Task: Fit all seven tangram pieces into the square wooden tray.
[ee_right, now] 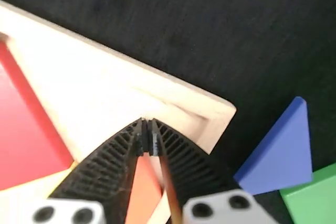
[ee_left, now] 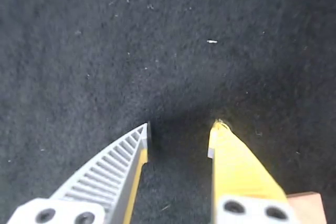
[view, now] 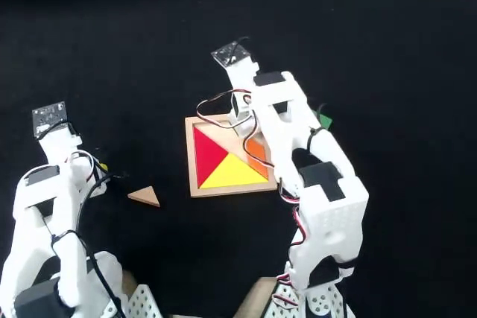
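Currently mid-fill.
- Square wooden tray (view: 191,170), table centre: holds large red triangle (view: 207,153), large yellow triangle (view: 231,173), orange piece (view: 258,156).
- Right gripper (ee_right: 147,136): clenched tip to tip over tray's bare corner.
- Left gripper (ee_left: 178,128): spread, empty.
- Next, likely: seat orange piece, then fetch plain wooden triangle (view: 144,196), blue triangle (ee_right: 281,150), green piece (ee_right: 315,198).

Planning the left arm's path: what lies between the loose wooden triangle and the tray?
Only bare black cloth between the wooden triangle and the tray, as the high view shows.

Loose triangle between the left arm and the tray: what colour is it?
Plain tan triangle, best seen in the high view.
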Robot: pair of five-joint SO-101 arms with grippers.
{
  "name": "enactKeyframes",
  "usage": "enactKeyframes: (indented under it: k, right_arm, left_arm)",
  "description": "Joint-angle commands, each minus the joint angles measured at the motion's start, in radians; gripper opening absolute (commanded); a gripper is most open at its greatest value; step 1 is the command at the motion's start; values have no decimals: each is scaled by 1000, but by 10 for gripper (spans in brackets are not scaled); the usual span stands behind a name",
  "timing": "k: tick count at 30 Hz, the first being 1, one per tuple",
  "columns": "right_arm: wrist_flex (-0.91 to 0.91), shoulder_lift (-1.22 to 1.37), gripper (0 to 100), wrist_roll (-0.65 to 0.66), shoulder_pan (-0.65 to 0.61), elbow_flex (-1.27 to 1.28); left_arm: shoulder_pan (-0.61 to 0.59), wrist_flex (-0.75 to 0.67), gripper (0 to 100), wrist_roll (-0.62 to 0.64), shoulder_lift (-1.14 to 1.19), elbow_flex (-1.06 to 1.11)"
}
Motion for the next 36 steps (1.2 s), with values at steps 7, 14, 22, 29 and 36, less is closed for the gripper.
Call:
enactKeyframes:
  k: [7,14,22,29,36]
  right_arm:
    - [54,-193,11,11,31,-30]
    - [86,-433,11,129,-189,107]
    - [80,-516,136,34,-480,205]
    - [-2,-401,140,3,-649,140]
    - [35,-131,234,-68,-724,-28]
  left_arm:
    - [-22,-14,191,14,0,-61]
    - [-124,-14,191,63,0,-91]
    - [-309,51,191,-87,0,-65]
    - [-556,138,191,-153,2,-35]
    - [-622,149,191,-155,9,-33]
